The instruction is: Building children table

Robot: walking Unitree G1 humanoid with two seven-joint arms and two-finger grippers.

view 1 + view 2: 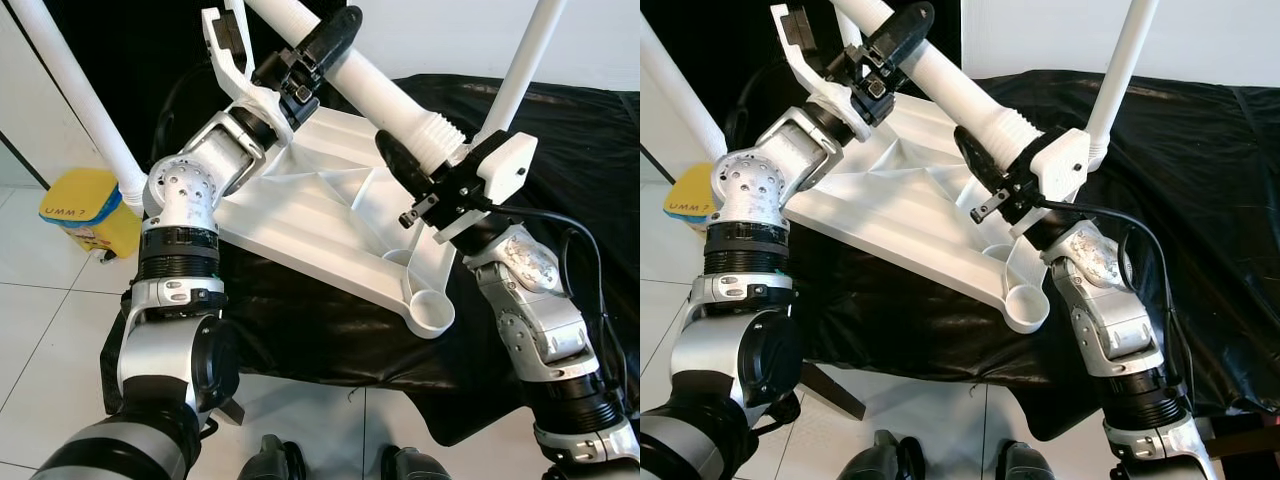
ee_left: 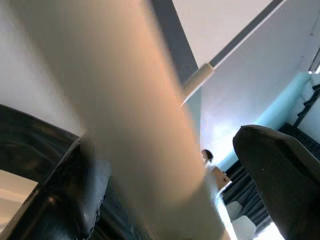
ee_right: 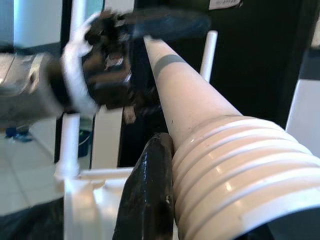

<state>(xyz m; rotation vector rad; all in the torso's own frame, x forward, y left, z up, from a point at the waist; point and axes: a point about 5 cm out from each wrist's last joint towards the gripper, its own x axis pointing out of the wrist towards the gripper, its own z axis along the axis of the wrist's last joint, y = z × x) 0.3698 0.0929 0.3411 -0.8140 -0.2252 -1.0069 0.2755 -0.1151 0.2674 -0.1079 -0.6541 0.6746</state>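
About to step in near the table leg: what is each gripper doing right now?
Left gripper: shut on the white table leg, high on its smooth shaft.
Right gripper: shut on the same leg, at its threaded end.

Table leg (image 2: 135, 130) up close in the left wrist view, just a blurry pale smear. Top end cut off by the frame. Left gripper (image 3: 107, 65) smeared in the right wrist view too.

Upright legs (image 1: 525, 70) flank tabletop (image 1: 320, 210) (underside up); open tile floor (image 1: 50, 330) left.
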